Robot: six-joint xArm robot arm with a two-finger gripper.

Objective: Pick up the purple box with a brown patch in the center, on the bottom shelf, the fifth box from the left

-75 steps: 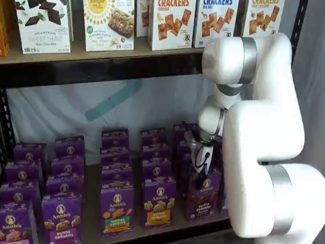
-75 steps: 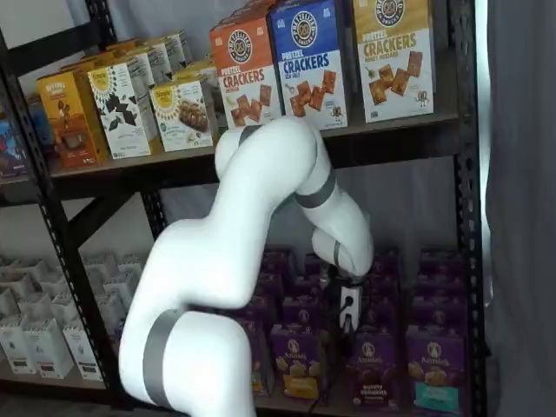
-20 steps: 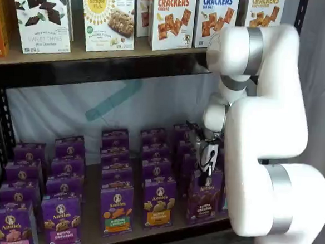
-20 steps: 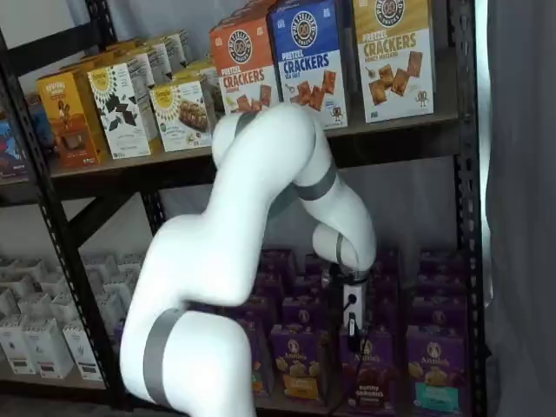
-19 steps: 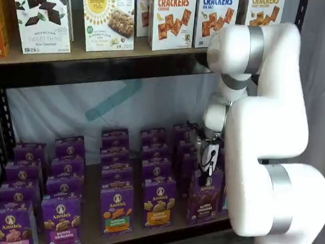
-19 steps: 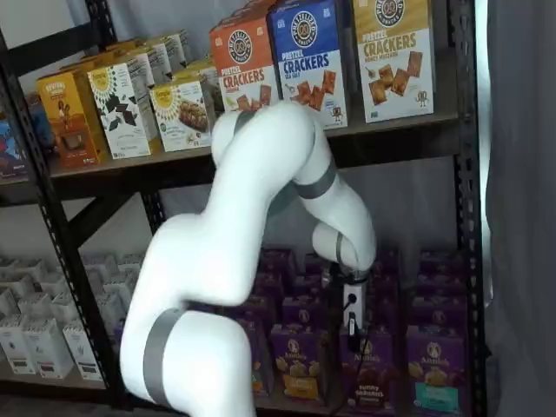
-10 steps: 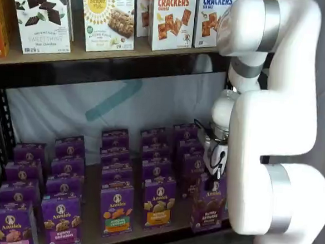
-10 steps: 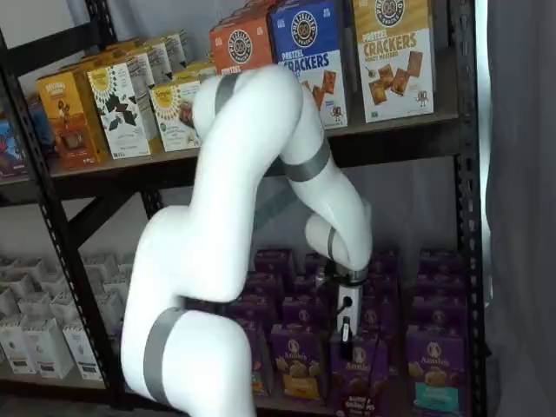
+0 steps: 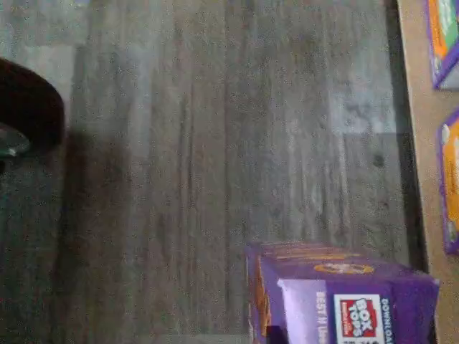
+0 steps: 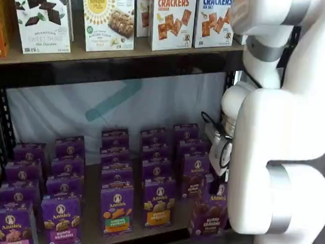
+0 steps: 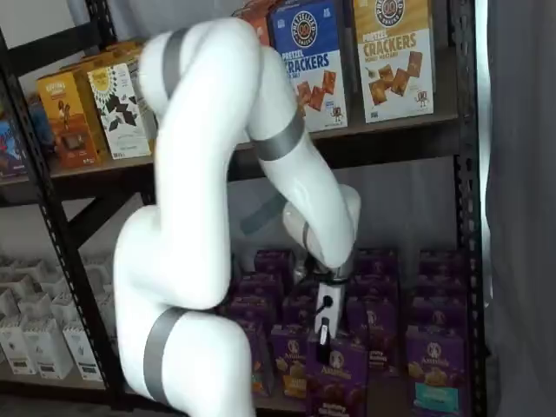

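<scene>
In both shelf views we see the white arm [image 10: 278, 136] reaching down in front of a black metal rack, its gripper [image 11: 323, 334] closed on the top of the purple box [image 11: 335, 375]. The fingers clamp the carton's upper edge, so the jaws are together on the box.

The purple box [image 10: 210, 210] hangs upright from the gripper [image 10: 221, 169], its long axis running vertically. Its printed front, with the round white logo above the dark brown patch, faces outward toward the cameras. In a shelf view it sits forward of the other purple cartons [image 10: 158, 201], out at the front edge of the bottom shelf [image 10: 90, 231]; we cannot tell whether its base touches the board.

In the wrist view we see the box [image 9: 337, 295] close to the camera, above grey wood-grain flooring [image 9: 215, 143], with the tan edge of the shelf board [image 9: 419, 143] alongside.

Rows of similar purple cartons fill the bottom shelf behind it. The upper shelf [image 10: 100, 53] holds cracker boxes [image 10: 172, 16] standing upright.
</scene>
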